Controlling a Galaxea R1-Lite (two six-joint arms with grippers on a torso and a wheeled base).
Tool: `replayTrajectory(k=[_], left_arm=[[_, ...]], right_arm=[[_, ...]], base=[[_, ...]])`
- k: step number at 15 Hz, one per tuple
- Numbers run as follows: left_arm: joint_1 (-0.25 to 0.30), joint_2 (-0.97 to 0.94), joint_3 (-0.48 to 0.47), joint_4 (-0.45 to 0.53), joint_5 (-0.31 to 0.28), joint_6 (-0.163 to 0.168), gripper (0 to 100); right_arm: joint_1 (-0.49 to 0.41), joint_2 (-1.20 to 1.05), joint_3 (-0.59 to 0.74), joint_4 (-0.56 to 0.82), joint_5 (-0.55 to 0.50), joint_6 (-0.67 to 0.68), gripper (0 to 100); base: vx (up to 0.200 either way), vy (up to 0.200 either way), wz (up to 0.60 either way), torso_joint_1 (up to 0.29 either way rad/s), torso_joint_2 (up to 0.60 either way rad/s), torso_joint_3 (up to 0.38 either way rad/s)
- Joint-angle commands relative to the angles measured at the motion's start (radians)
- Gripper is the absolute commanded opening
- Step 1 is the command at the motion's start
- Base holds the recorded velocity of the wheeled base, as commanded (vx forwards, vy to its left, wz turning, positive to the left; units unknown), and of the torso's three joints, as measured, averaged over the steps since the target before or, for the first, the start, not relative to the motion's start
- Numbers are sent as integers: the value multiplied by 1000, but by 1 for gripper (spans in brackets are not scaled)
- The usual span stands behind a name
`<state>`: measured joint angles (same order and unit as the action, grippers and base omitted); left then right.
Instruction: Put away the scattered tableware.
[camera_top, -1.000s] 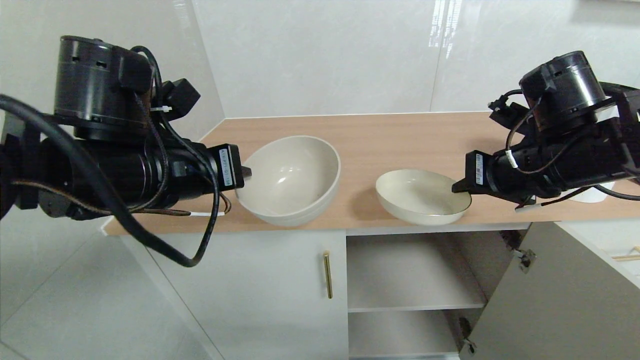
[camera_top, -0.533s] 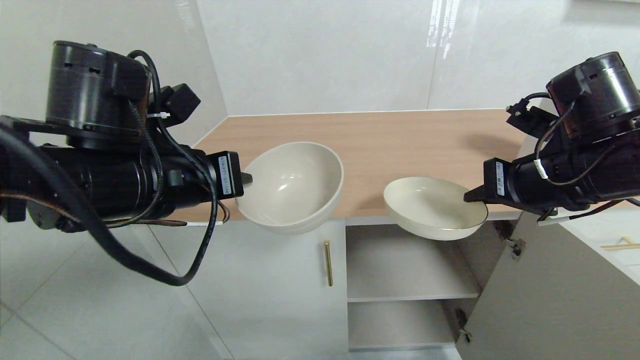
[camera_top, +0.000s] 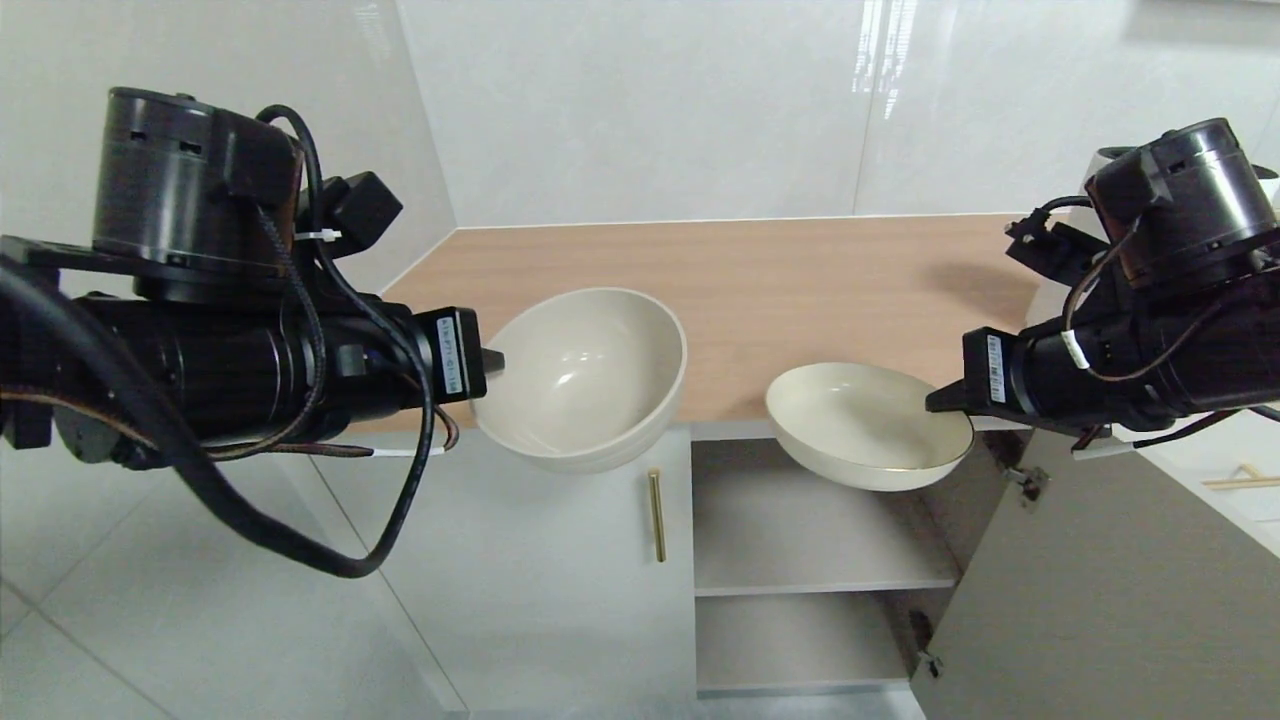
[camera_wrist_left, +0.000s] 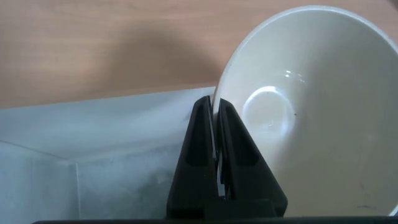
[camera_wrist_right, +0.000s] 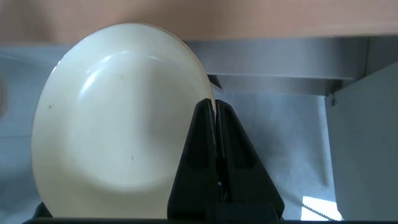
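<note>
Left gripper (camera_top: 492, 358): centre-left of the head view, its fingers (camera_wrist_left: 202, 134) clenched on the rim of the bowl, one on each side of the wall.
Bowl (camera_top: 590, 375): deep and cream, held in the air just left of centre and tilted so its inside faces up and toward the camera. It overlaps the front edge of the counter (camera_top: 800, 280) and the top of the closed door (camera_top: 540, 580).
Right gripper (camera_top: 935, 400): centre-right of the head view, its fingers (camera_wrist_right: 202, 137) pinching the rim of the dish from its right side.
Dish (camera_top: 865, 425): shallow and cream with a thin gold rim, held nearly level to the right of the bowl and well apart from it. It overlaps the counter's front edge and hangs above the open cabinet.
Cabinet: below the counter, lower middle of the frame. Its right door (camera_top: 1080, 590) stands open at lower right, and a shelf (camera_top: 820, 545) shows inside with another compartment beneath it.
Handle (camera_top: 656, 517): a brass bar, upright on the closed door just below the bowl.
Wall (camera_top: 700, 110): glossy pale tiles across the top of the frame, behind the counter.
</note>
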<state>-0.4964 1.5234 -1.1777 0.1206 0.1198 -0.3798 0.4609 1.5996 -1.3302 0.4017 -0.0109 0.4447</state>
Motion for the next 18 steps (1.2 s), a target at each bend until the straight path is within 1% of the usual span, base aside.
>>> replayTrajectory(k=[1,2,3,4,5,6,8,10,13,14,18], left_arm=[[-5,-3,3,2,0,-1,0],[-8,-12,10,2,-2,1,0],[-11,-32,27,2,-42,12,0],[-11,-43,33,4,-68,22,0],[-11,-65,52,4,-120,38,0],[-11,-71,58,4,-132,41,0],[-11,-68,58,10,-137,48,0],[-11,-29,58,56,-137,88,0],[-11,-6,58,86,-138,111,0],[-11,1,58,94,-140,121,0],[-21,35,58,99,-140,125,0]], right_arm=[[1,8,8,0,0,-12,0],[2,7,17,0,0,-24,0],[13,7,39,0,5,-70,0],[16,7,49,0,5,-83,0],[22,7,62,0,11,-103,0],[35,8,69,0,15,-112,0],[35,16,75,0,17,-116,0],[35,63,74,0,17,-123,0],[35,134,71,-12,15,-124,0],[33,158,75,-49,12,-123,0],[16,227,77,-103,8,-123,0]], base=[[0,0,0,-134,369,222],[0,0,0,-149,422,261],[0,0,0,-144,427,271],[0,0,0,-159,456,300],[0,0,0,-159,452,305],[0,0,0,-139,461,305],[0,0,0,-141,459,317],[0,0,0,-115,454,337],[0,0,0,-76,374,289],[0,0,0,-22,144,115],[0,0,0,-12,34,21]])
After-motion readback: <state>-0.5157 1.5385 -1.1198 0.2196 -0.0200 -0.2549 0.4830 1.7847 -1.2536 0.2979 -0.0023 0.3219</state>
